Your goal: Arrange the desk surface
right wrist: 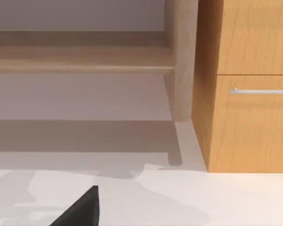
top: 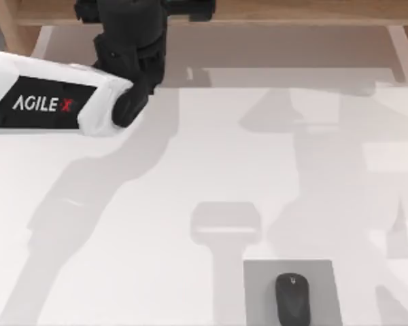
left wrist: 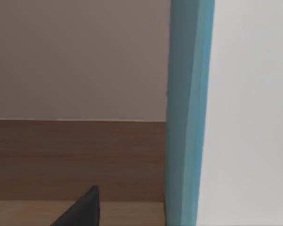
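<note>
left arm (top: 61, 102) reaches up by the shelf board (top: 272, 12) at bench's (top: 190, 170) far left, can't tell what its hand's doing | blue upright panel (left wrist: 186, 113) right beside it | mouse (top: 292, 299) already sits on grey pad (top: 258, 292), near edge | go slow near that panel imo
</note>
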{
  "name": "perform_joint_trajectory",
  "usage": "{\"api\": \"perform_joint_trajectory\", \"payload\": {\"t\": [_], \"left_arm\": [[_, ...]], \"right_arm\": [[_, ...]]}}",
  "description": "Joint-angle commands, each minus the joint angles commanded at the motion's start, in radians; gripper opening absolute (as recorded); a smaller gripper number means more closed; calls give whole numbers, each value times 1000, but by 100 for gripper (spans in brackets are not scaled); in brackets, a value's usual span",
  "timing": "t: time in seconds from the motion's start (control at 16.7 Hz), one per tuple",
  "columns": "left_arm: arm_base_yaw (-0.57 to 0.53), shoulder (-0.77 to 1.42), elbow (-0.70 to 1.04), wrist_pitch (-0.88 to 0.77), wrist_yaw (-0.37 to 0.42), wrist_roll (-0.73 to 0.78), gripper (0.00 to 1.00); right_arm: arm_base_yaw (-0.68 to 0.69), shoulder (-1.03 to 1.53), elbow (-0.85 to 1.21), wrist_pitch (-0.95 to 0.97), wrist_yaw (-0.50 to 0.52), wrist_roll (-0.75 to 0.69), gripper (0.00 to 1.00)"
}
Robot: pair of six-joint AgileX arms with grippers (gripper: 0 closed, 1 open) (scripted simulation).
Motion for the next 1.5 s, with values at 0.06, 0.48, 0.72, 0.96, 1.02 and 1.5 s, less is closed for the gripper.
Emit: {"api": "perform_joint_trajectory", "payload": {"t": [0.06,0.48,0.72,0.96,1.02,1.5], "left_arm": [[5,-2,-5,-2,2,0,100],[19,56,90,-35,20,-1,100],[20,58,93,-36,21,-1,100],[20,58,93,-36,21,-1,70],[20,58,93,-36,21,-1,62],[20,58,93,-36,21,-1,2]], "right_arm": [[0,0,0,0,0,0,100],[0,0,0,0,0,0,100],[0,0,0,0,0,0,100],[0,0,0,0,0,0,100],[0,0,0,0,0,0,100],[0,0,0,0,0,0,100]]}}
